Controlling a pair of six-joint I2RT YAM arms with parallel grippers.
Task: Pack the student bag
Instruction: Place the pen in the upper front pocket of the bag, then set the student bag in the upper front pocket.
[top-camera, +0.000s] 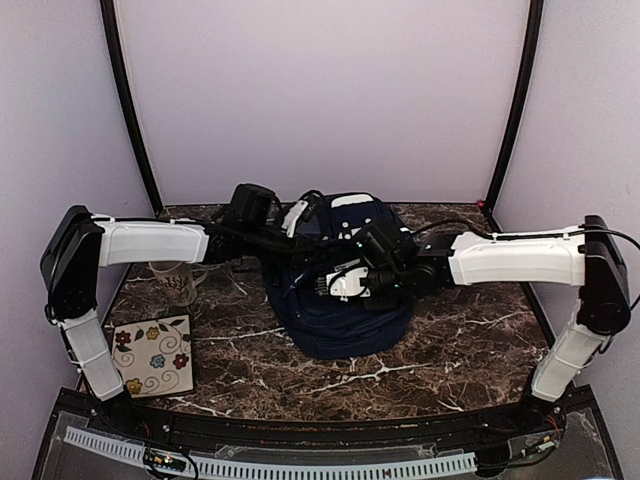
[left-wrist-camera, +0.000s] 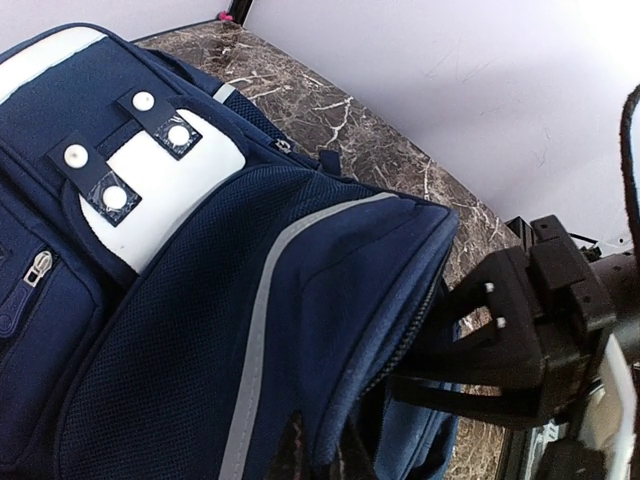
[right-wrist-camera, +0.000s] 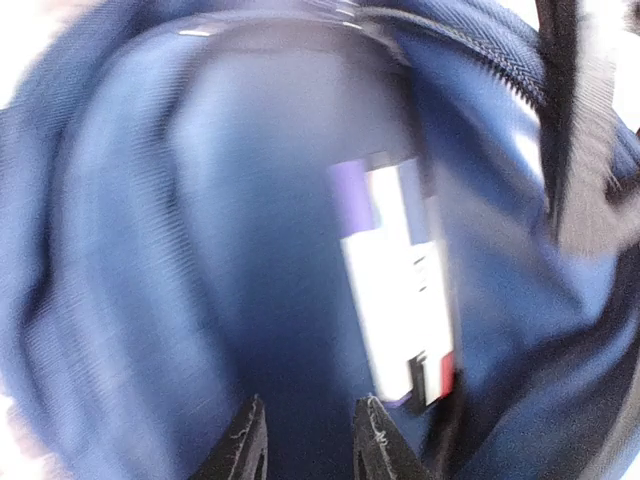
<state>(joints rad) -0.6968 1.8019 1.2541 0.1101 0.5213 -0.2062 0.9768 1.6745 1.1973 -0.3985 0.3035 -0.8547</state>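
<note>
The student bag (top-camera: 345, 310) is navy with thin white stripes and lies in the middle of the table. Its white studded patch (left-wrist-camera: 160, 190) shows in the left wrist view. My left gripper (left-wrist-camera: 322, 450) is shut on the fabric rim of the bag's opening and holds it up; from above it sits at the bag's top left (top-camera: 300, 222). My right gripper (right-wrist-camera: 308, 440) is inside the bag, its fingers apart with nothing between them. A white flat box with purple and red marks (right-wrist-camera: 400, 300) lies in the bag just beyond the right fingertip.
A patterned mug (top-camera: 178, 282) stands at the left of the marble table (top-camera: 470, 340). A square tile with flowers (top-camera: 152, 356) lies near the front left. Both arms meet over the bag. White walls close in the back and sides.
</note>
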